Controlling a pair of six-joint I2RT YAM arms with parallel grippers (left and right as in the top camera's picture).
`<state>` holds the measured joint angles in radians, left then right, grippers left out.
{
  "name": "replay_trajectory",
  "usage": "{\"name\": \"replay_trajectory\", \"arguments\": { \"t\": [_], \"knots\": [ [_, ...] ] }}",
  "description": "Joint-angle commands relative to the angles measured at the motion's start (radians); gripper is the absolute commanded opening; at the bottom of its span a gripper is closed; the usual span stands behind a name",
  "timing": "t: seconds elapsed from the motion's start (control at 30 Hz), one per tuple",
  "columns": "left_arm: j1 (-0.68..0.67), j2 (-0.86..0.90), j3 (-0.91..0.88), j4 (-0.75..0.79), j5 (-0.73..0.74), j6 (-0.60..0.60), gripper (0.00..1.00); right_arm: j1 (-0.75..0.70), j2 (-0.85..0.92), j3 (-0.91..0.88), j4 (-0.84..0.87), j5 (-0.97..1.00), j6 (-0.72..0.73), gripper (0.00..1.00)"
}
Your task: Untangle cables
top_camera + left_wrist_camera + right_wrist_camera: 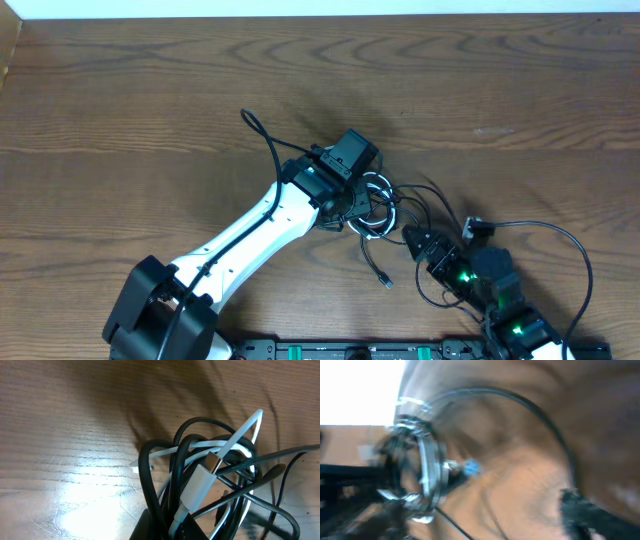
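Pinched cables (200,482) in closed left claw (360,203), likely anchoring the tangle for pulling; right claw (412,238) open.

One bench (150,100), two robot arms (250,235), one tangle of cables (372,205): one white cable (241,434) and several black cables (150,475), too knotted to count exactly.
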<state>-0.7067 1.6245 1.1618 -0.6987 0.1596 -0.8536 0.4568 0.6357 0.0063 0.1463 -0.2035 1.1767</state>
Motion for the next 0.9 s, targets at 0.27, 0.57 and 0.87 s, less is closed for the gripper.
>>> {"name": "replay_trajectory", "arguments": {
  "t": [0.27, 0.57, 0.87],
  "knots": [
    [0.008, -0.022, 0.002, 0.012, 0.017, 0.102, 0.08, 0.009, 0.019, 0.338, -0.421, 0.087, -0.291, 0.6],
    [0.008, -0.022, 0.002, 0.076, 0.252, 0.435, 0.08, 0.009, 0.103, 0.377, -0.428, 0.041, -0.225, 0.5],
    [0.008, -0.044, 0.002, 0.137, 0.472, 0.457, 0.08, 0.009, 0.343, 0.377, -0.427, 0.146, -0.148, 0.43]
  ]
}}
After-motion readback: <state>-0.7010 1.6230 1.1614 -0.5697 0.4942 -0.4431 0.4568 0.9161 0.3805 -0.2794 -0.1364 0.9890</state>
